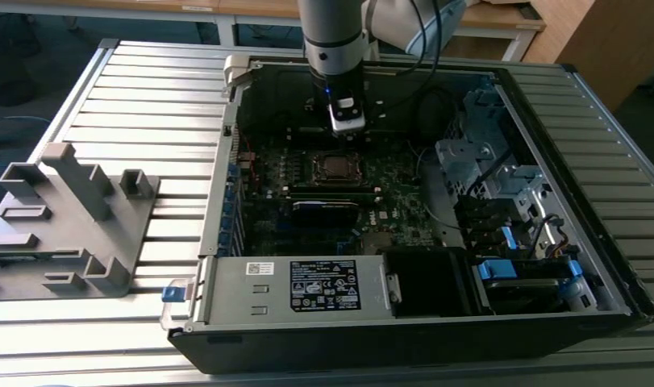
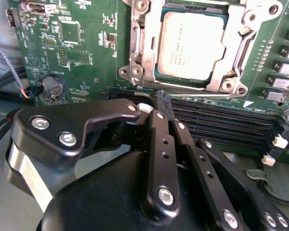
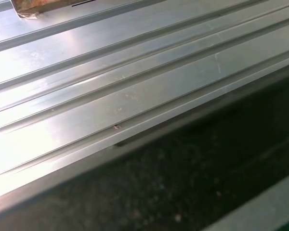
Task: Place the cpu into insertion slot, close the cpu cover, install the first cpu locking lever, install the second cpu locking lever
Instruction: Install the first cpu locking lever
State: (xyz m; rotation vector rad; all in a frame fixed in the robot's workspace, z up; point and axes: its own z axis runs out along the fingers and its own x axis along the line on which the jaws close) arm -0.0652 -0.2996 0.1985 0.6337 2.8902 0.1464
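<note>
Print shows in several places, but none of it is legible. A black label with white text and small symbols sits on the grey box at the case's near edge, a smaller barcode sticker beside it. In the second wrist view, faint lines of print cross the cpu, and tiny white markings dot the board.
</note>
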